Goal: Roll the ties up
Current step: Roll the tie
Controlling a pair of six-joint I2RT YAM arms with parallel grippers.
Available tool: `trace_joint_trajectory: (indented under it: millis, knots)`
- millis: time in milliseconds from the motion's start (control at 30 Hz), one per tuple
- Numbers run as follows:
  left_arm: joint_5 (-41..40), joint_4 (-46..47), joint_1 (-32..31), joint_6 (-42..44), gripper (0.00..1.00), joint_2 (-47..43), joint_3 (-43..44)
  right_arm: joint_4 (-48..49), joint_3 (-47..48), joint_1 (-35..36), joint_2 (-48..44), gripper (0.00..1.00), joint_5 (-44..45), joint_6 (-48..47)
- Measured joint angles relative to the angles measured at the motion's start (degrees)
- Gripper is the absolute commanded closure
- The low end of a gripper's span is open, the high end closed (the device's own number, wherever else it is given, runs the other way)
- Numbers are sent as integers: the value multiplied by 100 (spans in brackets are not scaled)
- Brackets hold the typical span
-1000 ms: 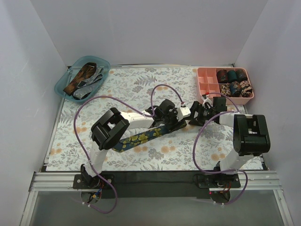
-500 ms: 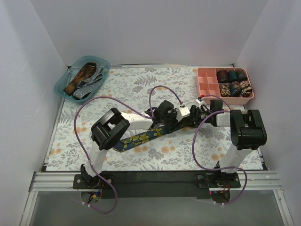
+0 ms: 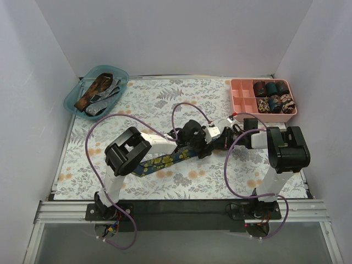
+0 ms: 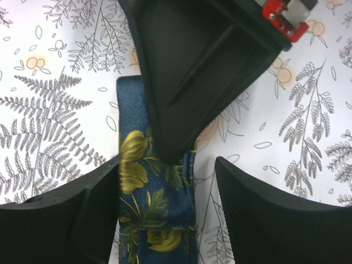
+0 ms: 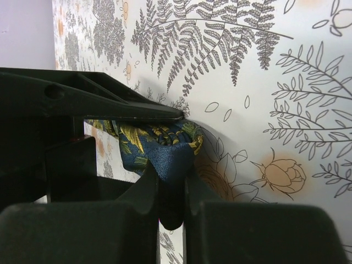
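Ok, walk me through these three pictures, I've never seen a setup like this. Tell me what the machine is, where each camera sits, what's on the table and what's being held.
These are two robot arms bolted at the table's near edge: the left arm and the right arm. The wide picture looks down from above and behind them. The other two come from a camera on each wrist. On the flowered table lies a navy tie with yellow flowers. A blue basket of loose ties sits at the far left, and a pink tray at the far right holds rolled ties. The right fingers pinch the tie's end. The left fingers stand open on either side of it, holding nothing.
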Motion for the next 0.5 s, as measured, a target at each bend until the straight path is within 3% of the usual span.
trace_joint_trajectory:
  millis: [233, 500]
  knots:
    - [-223, -315, 22, -306, 30, -533, -463, -721, 153, 166, -492, 99, 737, -345]
    - [-608, -1204, 299, -960, 28, -2039, -1257, -2094, 957, 367, -1215, 99, 2944, -1307]
